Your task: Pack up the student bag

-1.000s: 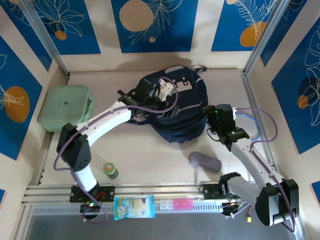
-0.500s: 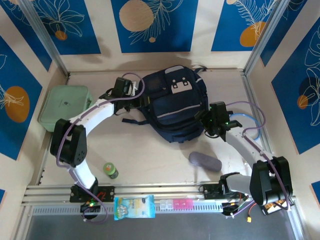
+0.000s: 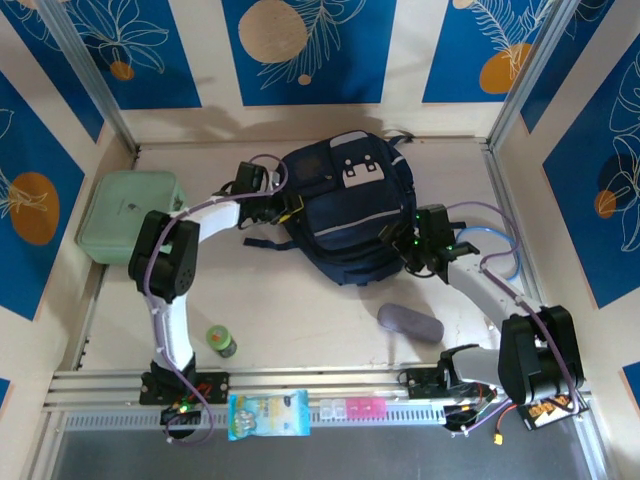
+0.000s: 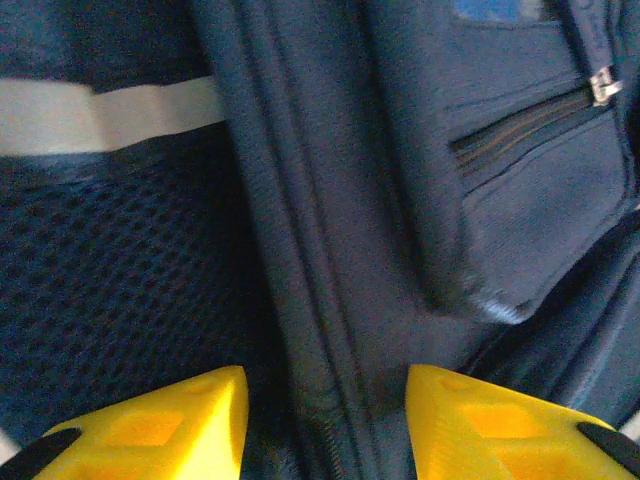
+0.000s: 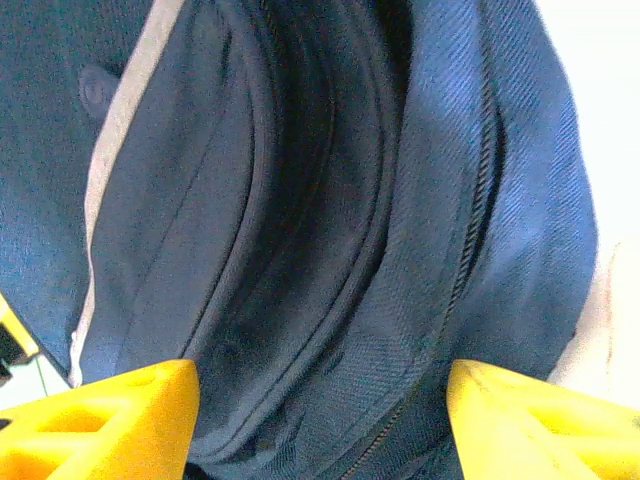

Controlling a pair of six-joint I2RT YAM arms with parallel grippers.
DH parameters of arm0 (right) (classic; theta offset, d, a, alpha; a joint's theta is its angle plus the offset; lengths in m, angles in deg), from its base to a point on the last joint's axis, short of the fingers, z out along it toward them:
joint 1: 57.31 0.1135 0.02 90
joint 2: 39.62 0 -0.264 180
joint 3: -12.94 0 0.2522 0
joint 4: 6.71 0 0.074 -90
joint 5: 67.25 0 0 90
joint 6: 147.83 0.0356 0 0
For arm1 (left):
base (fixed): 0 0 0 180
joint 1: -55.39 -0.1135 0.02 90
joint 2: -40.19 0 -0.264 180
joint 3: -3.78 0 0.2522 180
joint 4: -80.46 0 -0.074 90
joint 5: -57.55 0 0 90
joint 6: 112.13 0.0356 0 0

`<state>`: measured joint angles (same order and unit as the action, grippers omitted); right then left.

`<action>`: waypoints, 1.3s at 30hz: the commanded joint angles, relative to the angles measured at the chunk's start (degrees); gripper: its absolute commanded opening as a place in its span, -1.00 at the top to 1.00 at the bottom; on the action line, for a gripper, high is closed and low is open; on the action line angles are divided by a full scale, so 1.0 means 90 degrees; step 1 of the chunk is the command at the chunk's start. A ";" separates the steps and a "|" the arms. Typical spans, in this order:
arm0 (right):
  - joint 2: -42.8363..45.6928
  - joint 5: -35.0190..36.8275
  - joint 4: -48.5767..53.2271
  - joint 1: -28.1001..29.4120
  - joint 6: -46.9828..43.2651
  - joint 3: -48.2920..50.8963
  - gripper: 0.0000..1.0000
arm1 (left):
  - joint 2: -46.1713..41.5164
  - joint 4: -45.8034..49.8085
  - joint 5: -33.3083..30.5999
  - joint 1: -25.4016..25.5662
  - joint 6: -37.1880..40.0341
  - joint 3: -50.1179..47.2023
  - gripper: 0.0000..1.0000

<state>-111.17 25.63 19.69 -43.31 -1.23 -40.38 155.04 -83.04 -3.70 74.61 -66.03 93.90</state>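
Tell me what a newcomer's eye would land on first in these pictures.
First the big navy student bag lying in the middle of the table. The left gripper is at its left side and the right gripper at its right, both with jaws apart over the fabric. After that come the mint green case by the left wall and the grey pouch in front of the bag.

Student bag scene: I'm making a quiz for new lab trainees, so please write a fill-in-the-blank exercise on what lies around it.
In the top view, the mint green case lies to the ____ of the student bag. The small bottle near the left arm's base is ____ in colour. The grey pouch lies to the ____ of that bottle in the top view.
Missing words: left; green; right.
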 commanded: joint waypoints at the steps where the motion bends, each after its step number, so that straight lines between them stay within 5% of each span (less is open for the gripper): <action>1: -0.0087 -0.0494 -0.0313 0.0059 -0.0085 0.0291 -0.33 | 0.0165 -0.0488 0.0556 -0.0084 -0.0161 0.0260 0.10; 8: -0.0219 -0.0637 -0.0441 0.0064 -0.0107 0.0381 -0.26 | 0.0417 -0.0423 0.0624 -0.0260 -0.0112 0.0439 0.15; 19: -0.0763 -0.1132 -0.1183 0.0126 -0.0725 0.0098 -0.15 | -0.0170 -0.1068 0.0971 -0.0394 -0.0532 -0.0168 1.00; 26: -0.1807 -0.1415 -0.1615 0.0066 -0.1606 -0.0949 -0.14 | -0.1420 -0.2275 0.0905 -0.0687 -0.1624 -0.1628 1.00; 34: -0.3436 -0.1750 -0.1748 0.0065 -0.2031 -0.2612 -0.08 | -0.3217 -0.2220 -0.0167 -0.0730 -0.2469 -0.3249 1.00; 39: -0.3536 -0.1056 -0.1266 0.0069 -0.2031 -0.3114 -0.09 | -0.4041 -0.1838 -0.0752 -0.0720 -0.2996 -0.3631 1.00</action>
<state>-144.04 13.13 6.82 -42.74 -18.00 -66.15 123.26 -98.32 -9.36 67.64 -89.37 61.33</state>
